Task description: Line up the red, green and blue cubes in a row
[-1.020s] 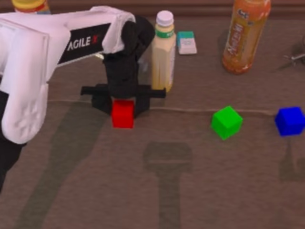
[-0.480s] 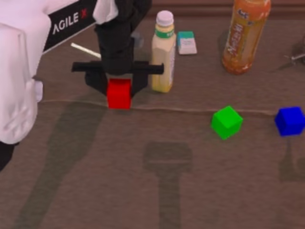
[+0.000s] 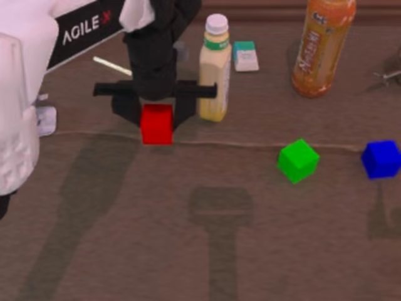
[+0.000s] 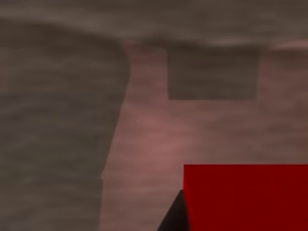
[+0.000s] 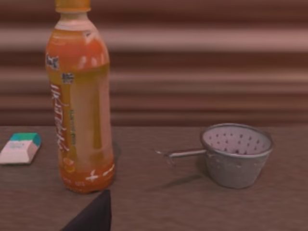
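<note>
Raised slightly since before, left hand (image 3: 156,119) stays clamped on the red cube (image 3: 156,123), beside a pale bottle (image 3: 215,69).

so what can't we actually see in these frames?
- Right gripper: outside the top view; the right wrist view shows only a dark tip, so its state is unknown.
- Red cube: cut off by the left wrist view's edge, and the left gripper covers its sides from above.
- Orange bottle: cap cropped by the top view's edge.
- Strainer: only its handle enters the top view.
</note>
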